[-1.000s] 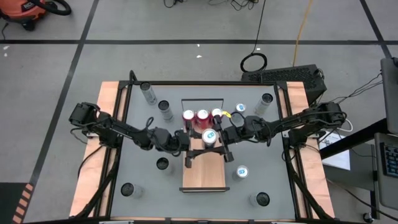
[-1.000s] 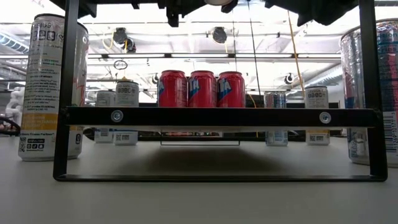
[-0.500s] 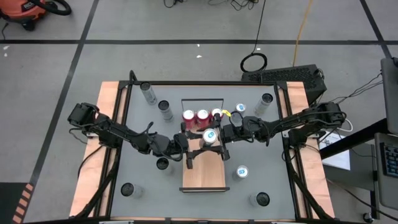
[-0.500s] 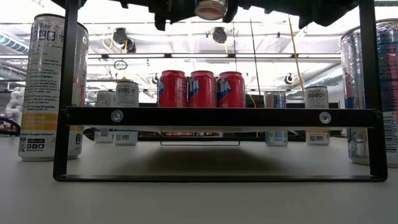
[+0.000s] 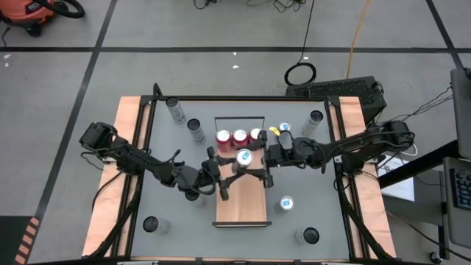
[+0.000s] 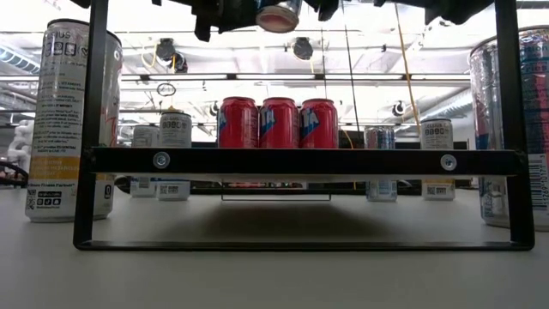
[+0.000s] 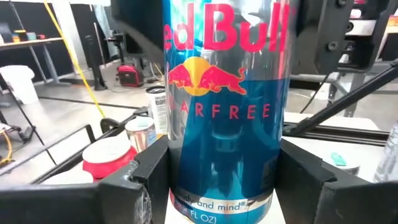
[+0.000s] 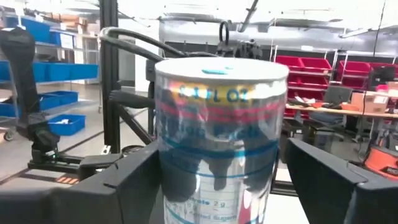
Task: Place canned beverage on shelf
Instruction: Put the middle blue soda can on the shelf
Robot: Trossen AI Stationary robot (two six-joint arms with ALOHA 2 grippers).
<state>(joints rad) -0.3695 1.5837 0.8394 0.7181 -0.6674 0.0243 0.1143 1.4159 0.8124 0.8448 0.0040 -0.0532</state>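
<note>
The blue-and-silver can [image 5: 243,157] hangs in the air above the far half of the shelf [image 5: 241,202], just in front of the row of three red cans [image 5: 239,138] that already stand at the shelf's far end by the wire rail [image 5: 239,118]. In the low view only its base shows, tilted a little and well above the board.

The left gripper [image 7: 217,186] holds it: in the left wrist view its fingers [image 7: 140,180] press the can's lower body on both sides, the can's long axis standing up between them.

The right gripper [image 8: 214,186] faces the same can from the right; in the right wrist view its fingers [image 8: 134,180] stand wide, with a clear gap on each side of the can, so they look to have let go.

The coming move is a change of hands before the drop: the can is roughly upright and the open spot lies straight below it, nearer than the red cans. The left arm, from the left, carries it for now; the right gripper should close on it next, then the left let go, with the can still aloft.

Other cans [image 5: 285,204] stand scattered on the grey worktop [image 5: 169,177].
</note>
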